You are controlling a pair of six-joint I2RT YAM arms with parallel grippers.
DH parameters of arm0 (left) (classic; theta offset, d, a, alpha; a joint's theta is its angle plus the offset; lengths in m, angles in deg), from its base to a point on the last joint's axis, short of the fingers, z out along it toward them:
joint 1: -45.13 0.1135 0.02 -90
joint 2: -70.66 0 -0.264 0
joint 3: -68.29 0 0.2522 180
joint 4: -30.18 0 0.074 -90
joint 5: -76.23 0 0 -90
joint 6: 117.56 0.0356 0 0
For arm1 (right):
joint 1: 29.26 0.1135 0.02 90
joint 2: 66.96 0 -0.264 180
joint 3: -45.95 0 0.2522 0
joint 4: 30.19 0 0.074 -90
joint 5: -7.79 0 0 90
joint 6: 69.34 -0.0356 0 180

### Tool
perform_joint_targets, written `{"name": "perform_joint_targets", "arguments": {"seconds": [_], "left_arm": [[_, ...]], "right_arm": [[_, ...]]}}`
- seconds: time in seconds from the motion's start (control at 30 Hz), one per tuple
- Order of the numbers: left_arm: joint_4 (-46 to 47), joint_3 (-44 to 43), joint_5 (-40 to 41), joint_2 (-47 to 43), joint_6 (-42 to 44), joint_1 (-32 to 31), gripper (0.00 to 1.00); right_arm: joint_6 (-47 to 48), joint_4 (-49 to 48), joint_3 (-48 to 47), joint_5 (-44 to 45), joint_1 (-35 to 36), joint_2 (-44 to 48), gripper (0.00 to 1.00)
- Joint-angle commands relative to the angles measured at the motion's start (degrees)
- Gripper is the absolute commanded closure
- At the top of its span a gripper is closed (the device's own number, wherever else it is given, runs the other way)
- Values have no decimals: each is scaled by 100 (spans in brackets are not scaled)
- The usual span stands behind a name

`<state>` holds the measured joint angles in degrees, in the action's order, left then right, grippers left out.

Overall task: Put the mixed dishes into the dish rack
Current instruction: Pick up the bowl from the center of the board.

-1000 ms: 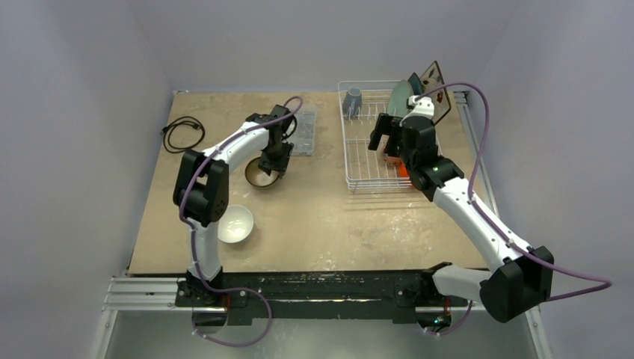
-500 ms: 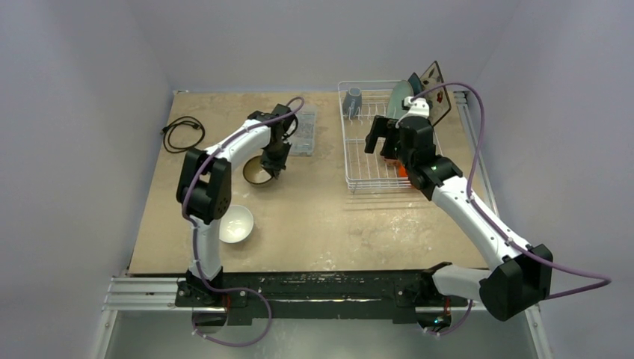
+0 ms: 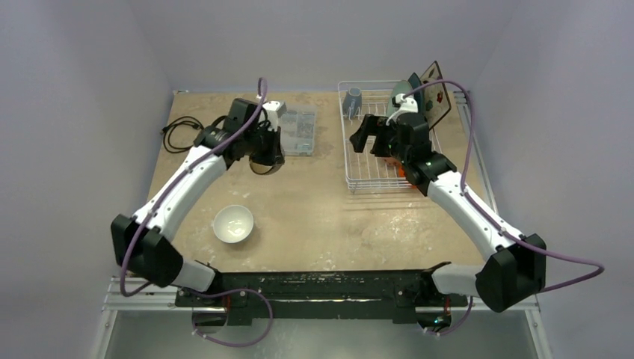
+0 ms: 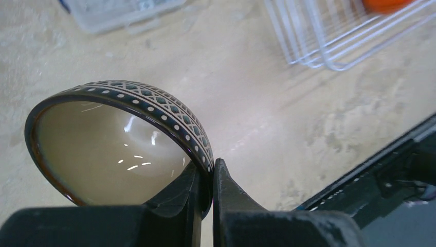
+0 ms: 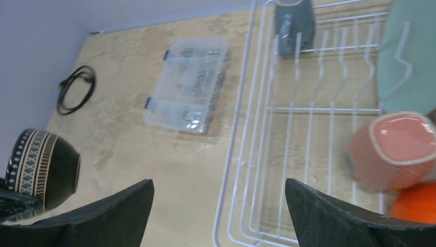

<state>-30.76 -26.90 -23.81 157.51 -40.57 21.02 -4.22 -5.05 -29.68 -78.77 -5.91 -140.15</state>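
The left gripper [image 4: 205, 177] pinches the rim of the brown bowl [image 4: 108, 144], which is glossy tan inside and diamond-banded outside. It is tilted above the table [image 4: 247, 103], left of the dish rack [image 3: 359, 161]. The right gripper [image 5: 218, 185] gapes wide, empty.

Orange bowl [image 5: 417, 205] mostly beyond picture's edge.

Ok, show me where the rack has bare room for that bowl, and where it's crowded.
Bare: the left lanes of the rack, between the grey mug and its near rim, left of the pink mug. Crowded: the right side, where green plate, pink mug and orange bowl bunch. The open right claw hangs above it.
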Motion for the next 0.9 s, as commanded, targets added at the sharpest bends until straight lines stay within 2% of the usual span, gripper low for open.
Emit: {"name": "perform_joint_targets", "arguments": {"seconds": [0.0,0.07,0.17,0.33,0.5,0.63,0.77,0.87], "left_arm": [[1766,590,-1572,-969,-452,142,100],[2429,864,-2304,-1169,-863,329,100],[3361,1145,-3434,-1264,-1536,565,100],[4692,1458,-4312,-1221,-2461,654,100],[5482,1634,-4608,-976,-3244,654,100],[5485,1624,-4643,-866,-3385,663,100],[5370,1588,-4622,-816,-3352,663,100],[5256,1547,-4599,-761,-3314,663,100]], "right_arm": [[-31,-1351,396,-1655,156,358,1],[78,-1935,718,-1771,435,550,1],[486,-2312,954,-1378,1046,758,1],[752,-2732,1096,-926,1645,795,1],[823,-2899,945,-260,2236,492,2],[779,-2888,794,1121,2775,244,2],[704,-2759,519,1687,3023,-2,2],[689,-2712,364,1778,3164,-174,3]]}}
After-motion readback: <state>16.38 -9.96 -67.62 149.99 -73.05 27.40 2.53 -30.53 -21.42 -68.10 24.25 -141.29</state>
